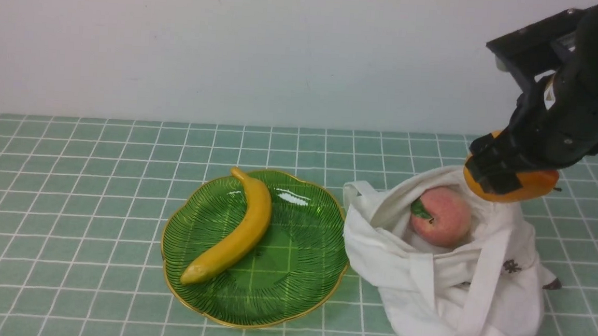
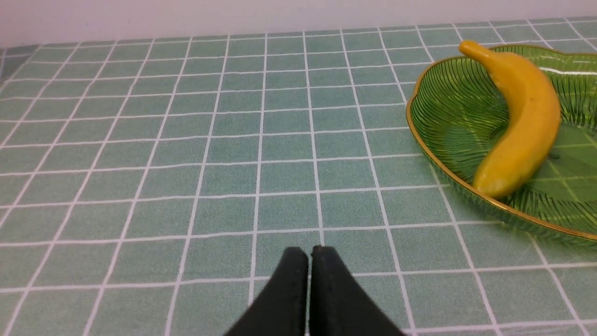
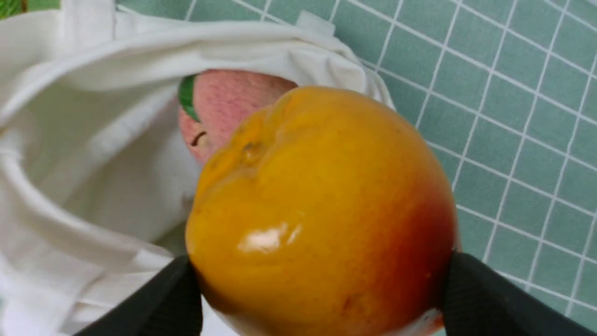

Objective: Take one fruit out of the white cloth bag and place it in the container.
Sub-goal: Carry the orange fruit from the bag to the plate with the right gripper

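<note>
The green checked tablecloth (image 1: 68,200) carries everything. On the right side of it the white cloth bag (image 1: 426,295) slumps with its mouth gaping upward, which leaves its contents reachable from above. Just beside the bag, to the left, sits the green glass plate (image 1: 303,272), the place where the fruit is to go. Its right half is bare and looks roomy enough for another piece. The right gripper (image 1: 508,178) reaches down over the bag's far right edge with its jaws spread wide and clamped on either side of the pear (image 3: 322,210). It holds the pear just above the mouth, out of the bag but well apart from the plate, so the carry across is the step not yet done. The banana (image 1: 238,232) lies diagonally across the plate's left half. The peach (image 1: 444,216) rests inside the bag, its green leaf showing. The left gripper (image 2: 309,280) hangs low over bare cloth near the plate, fingers pressed together, holding nothing, apparently idle.
</note>
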